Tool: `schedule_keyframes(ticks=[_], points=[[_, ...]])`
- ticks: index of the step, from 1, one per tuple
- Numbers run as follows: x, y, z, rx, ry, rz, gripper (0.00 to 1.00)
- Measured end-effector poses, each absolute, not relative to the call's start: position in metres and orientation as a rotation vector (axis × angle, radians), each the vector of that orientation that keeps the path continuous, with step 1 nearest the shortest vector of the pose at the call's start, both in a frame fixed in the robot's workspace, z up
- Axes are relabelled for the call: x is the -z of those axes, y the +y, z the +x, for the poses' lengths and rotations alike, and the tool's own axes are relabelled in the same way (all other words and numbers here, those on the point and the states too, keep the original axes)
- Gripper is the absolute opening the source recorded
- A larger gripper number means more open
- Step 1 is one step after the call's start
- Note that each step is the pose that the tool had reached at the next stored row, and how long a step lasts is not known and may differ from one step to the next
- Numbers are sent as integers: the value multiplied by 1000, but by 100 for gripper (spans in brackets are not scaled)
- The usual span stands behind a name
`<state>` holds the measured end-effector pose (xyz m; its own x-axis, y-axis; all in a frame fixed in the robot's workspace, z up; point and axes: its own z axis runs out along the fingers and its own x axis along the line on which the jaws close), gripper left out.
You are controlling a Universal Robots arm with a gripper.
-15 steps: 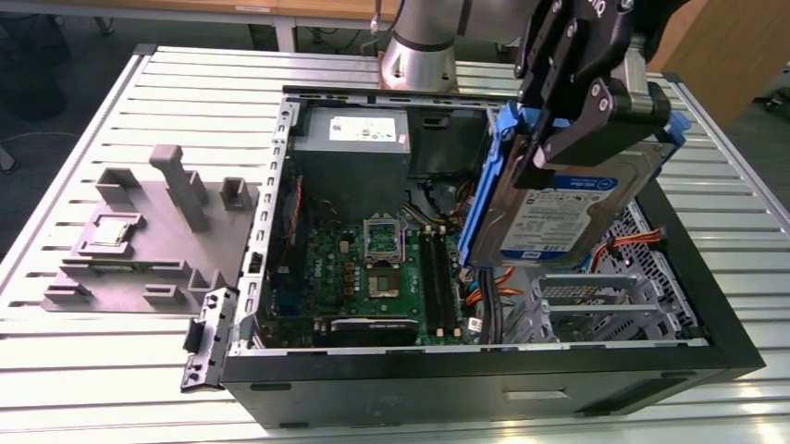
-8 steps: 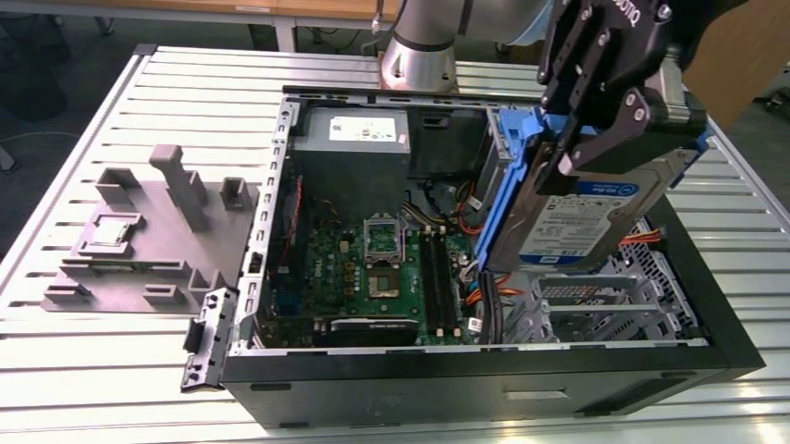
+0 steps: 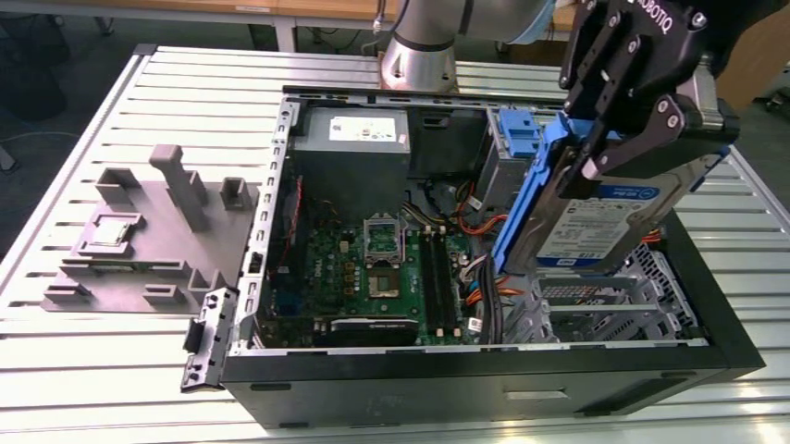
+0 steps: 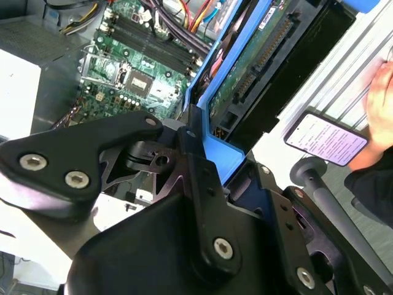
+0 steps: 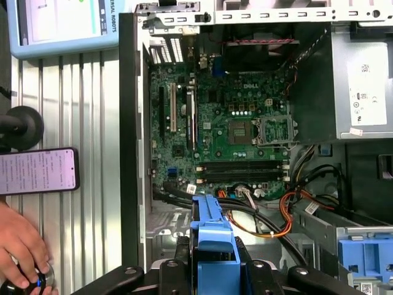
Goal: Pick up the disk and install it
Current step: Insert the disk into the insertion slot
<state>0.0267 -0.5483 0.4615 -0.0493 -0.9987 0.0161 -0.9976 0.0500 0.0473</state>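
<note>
Gripper pinches the disk, held tilted just above the drive cage in the open PC case. Pick-up looks done, install pending. Blue rails likely need squaring w/ the cage.

We see a pale metal table of long grooved slats, evenly lit. Beyond its far edge lies a dark floor, where a wooden desk stands on a light leg.
</note>
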Motion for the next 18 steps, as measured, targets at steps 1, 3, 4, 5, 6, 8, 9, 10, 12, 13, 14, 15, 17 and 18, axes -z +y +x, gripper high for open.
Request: schedule_keyframes(ticks=[1, 3, 4, 5, 6, 8, 9, 10, 12, 13, 14, 15, 17, 18], points=[[-461, -548, 28, 36, -2244, 2135, 36], [-461, -549, 30, 36, -2244, 2135, 36], [-461, -549, 32, 36, -2244, 2135, 36], [-460, -549, 33, 36, -2244, 2135, 36], [-460, -549, 34, 36, -2243, 2135, 36], [-460, -549, 34, 36, -2243, 2135, 36], [-460, -549, 34, 36, -2244, 2135, 36], [-460, -549, 34, 36, -2244, 2135, 36], [-460, -549, 35, 36, -2243, 2135, 36], [-460, -549, 35, 36, -2243, 2135, 36], [-460, -549, 37, 36, -2243, 2135, 36], [-460, -549, 39, 36, -2243, 2136, 36], [-459, -549, 43, 36, -2241, 2138, 36], [-459, -549, 45, 36, -2239, 2139, 36]])
